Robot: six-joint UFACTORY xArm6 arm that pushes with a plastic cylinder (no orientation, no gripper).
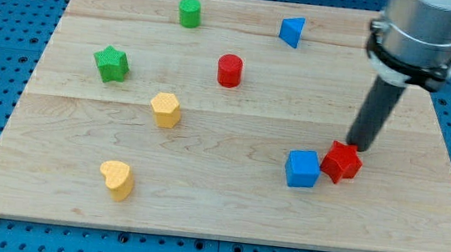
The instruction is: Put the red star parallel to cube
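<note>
The red star [341,162] lies at the lower right of the wooden board [225,210]. It touches the right side of the blue cube [302,168]. My tip [360,146] stands just above and to the right of the red star, at its upper edge, touching or nearly touching it. The rod rises from there to the arm's grey housing at the view's top right.
A red cylinder [230,70] stands mid-board. A blue triangular block [293,31] and a green cylinder [190,11] are near the top edge. A green star [111,64] is at the left. A yellow hexagonal block [165,109] and a yellow heart [117,178] lie lower left.
</note>
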